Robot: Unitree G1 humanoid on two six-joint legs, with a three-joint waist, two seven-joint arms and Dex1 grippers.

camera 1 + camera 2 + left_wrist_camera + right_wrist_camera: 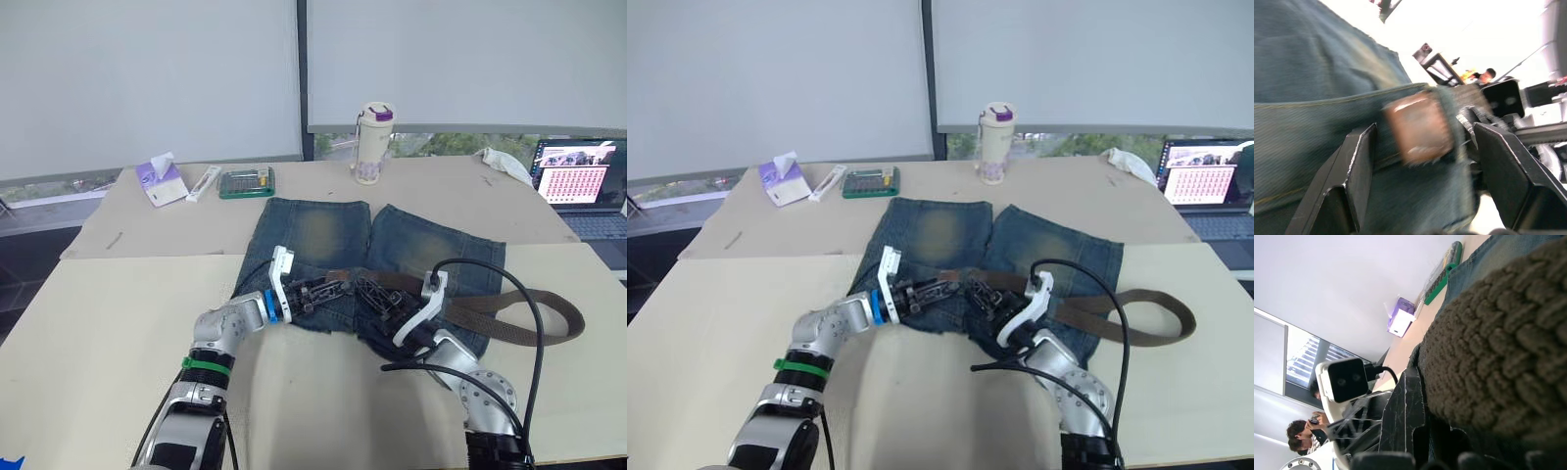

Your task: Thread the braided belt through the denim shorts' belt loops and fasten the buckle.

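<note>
The denim shorts [323, 230] lie flat on the table, legs pointing away and waistband toward me. The braided belt [509, 305] runs along the waistband from the middle and curls in a loop off the right side. My left gripper [338, 290] is at the waistband's middle, open, with the waistband and a brown belt end [1420, 127] between its fingers [1359, 171]. A narrow denim strip, seemingly a belt loop [1452, 117], lies beside that end. My right gripper [377, 297] faces it closely, shut on the braided belt [1498, 347]. I cannot make out the buckle.
At the table's far side stand a bottle [373, 144], a green case [246, 182], a white tube [204, 183] and a tissue pack [161, 182]. A laptop [578, 186] and a white cloth [505, 162] are at the far right. My black cable [534, 323] arcs over the belt.
</note>
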